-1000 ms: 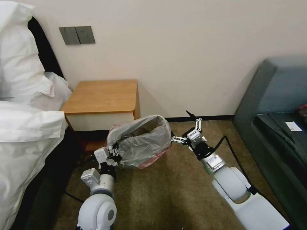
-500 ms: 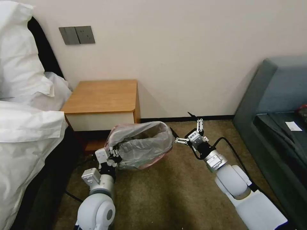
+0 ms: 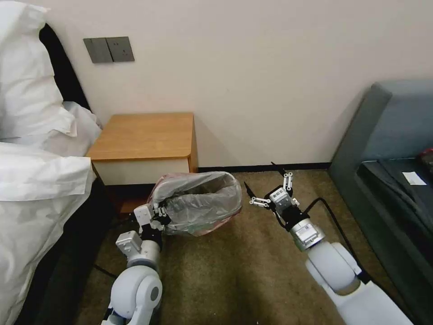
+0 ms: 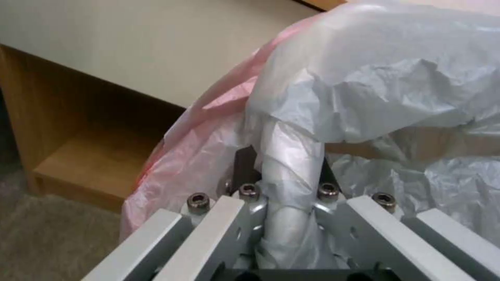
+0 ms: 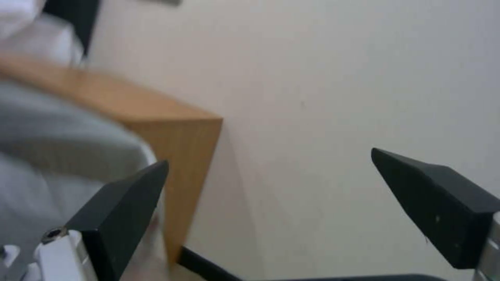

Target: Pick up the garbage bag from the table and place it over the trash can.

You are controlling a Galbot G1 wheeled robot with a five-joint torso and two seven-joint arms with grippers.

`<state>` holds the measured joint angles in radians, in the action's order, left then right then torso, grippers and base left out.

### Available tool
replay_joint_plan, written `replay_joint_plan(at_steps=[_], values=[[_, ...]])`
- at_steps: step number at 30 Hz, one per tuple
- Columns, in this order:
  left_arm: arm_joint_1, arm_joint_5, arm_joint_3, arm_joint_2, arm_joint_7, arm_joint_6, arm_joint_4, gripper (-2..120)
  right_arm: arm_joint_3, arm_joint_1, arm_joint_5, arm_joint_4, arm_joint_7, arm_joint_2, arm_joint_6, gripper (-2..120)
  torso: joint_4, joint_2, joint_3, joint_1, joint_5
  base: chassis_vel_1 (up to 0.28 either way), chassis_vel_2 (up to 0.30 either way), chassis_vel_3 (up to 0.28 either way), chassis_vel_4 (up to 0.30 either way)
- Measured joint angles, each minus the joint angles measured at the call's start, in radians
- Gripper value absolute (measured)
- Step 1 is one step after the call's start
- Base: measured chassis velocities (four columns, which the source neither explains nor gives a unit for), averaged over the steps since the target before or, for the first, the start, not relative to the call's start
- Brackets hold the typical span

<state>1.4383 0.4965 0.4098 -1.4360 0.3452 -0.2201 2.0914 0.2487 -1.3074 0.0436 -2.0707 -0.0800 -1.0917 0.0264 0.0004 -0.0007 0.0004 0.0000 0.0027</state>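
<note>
**Bag draped over the bin beside the nightstand**

The garbage bag is held up off the carpet just in front of the nightstand's right front corner, its grey crinkled plastic spread open at the mouth and a pinkish-red edge showing low along its side. It covers the trash can so fully that the bin itself cannot be made out. Nothing can be made out inside the open mouth beyond folds of plastic.

The left gripper is at the bag's near-left rim, below the nightstand's cream drawer front. In the left wrist view its fingers are closed tight on a bunched roll of the grey plastic, with the nightstand's open lower shelf just behind.

The right gripper hangs to the right of the bag, clear of it, on the far side from the nightstand. Its two black fingertips are spread wide with nothing between them.

White bedding lies against the nightstand's left side, and a grey sofa stands well to its right
</note>
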Motion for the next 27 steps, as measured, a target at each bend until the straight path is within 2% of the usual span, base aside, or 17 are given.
replay_joint_plan(at_steps=[5, 6, 10, 11, 14, 19, 27], values=[[-0.017, 0.01, 0.003, -0.009, 0.003, 0.008, -0.021, 4, -0.025, -0.043, 0.191, -0.094, -0.1, -0.038, -0.092, 100, -0.0001, 0.0, 0.0, 0.0, -0.0001, 0.0, 0.0, 0.0, 0.0], [-0.017, 0.01, 0.003, -0.009, 0.003, 0.008, -0.021, 4, -0.025, -0.043, 0.191, -0.094, -0.1, -0.038, -0.092, 100, -0.0001, 0.0, 0.0, 0.0, -0.0001, 0.0, 0.0, 0.0, 0.0], [-0.021, 0.011, -0.001, -0.018, 0.004, 0.016, -0.023, 4, -0.06, -0.09, 0.363, -0.161, -0.12, -0.054, -0.154, 100, -0.0001, 0.0, 0.0, 0.0, 0.0001, 0.0, 0.0, 0.0, 0.0], [-0.021, 0.011, -0.001, -0.018, 0.004, 0.016, -0.023, 4, -0.06, -0.09, 0.363, -0.161, -0.12, -0.054, -0.154, 100, -0.0001, 0.0, 0.0, 0.0, 0.0001, 0.0, 0.0, 0.0, 0.0], [-0.016, 0.01, -0.007, -0.019, 0.004, 0.017, -0.003, 4, -0.094, -0.115, 0.476, -0.173, -0.113, -0.051, -0.193, 100, -0.0001, 0.0, 0.0, 0.0, 0.0002, 0.0, 0.0, 0.0, 0.0], [-0.004, 0.009, -0.011, -0.008, 0.004, 0.017, 0.014, 4, -0.116, -0.119, 0.533, -0.174, -0.126, -0.053, -0.225, 100, -0.0001, 0.0, 0.0, 0.0, 0.0002, 0.0, 0.0, 0.0, 0.0], [0.028, -0.001, -0.016, 0.004, 0.004, 0.018, 0.031, 4, -0.145, -0.106, 0.786, -0.223, -0.254, -0.082, -0.328, 100, 0.0001, 0.0, 0.0, 0.0, 0.0001, 0.0, 0.0, 0.0, 0.0]])
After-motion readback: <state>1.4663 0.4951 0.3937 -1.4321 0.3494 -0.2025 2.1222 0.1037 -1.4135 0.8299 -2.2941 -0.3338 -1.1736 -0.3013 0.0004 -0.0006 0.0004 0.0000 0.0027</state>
